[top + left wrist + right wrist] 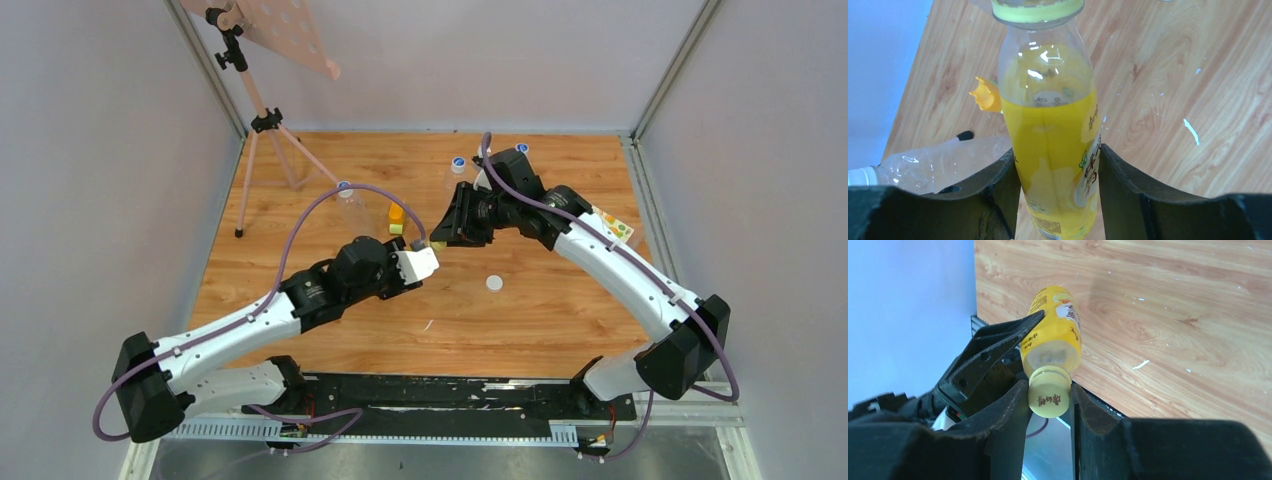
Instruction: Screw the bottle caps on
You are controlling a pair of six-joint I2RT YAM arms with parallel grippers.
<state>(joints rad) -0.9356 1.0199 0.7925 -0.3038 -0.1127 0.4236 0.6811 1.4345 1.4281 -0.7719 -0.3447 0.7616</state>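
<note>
Where the arms meet: yellow bottle (1048, 150) held between left gripper (1057, 155) and right gripper (1049, 390).
left gripper: clamped on the yellow bottle's body, one finger pressed to each side of the label.
right gripper: closed on the yellow cap (1049, 399), a finger touching each side of it.
yellow cap: sits on the bottle's mouth, directly between the right fingers; how far it is threaded on I cannot tell.
yellow bottle, from the right gripper: runs straight away from the fingertips into the left jaws.
clear bottle (943, 162): just beside the left gripper's left finger, apart from the yellow bottle.
orange block (985, 95): ahead of that same finger, past the clear bottle.
white cap (494, 283): flat on the table (560, 320), near the right gripper, on its base side, touching nothing.
</note>
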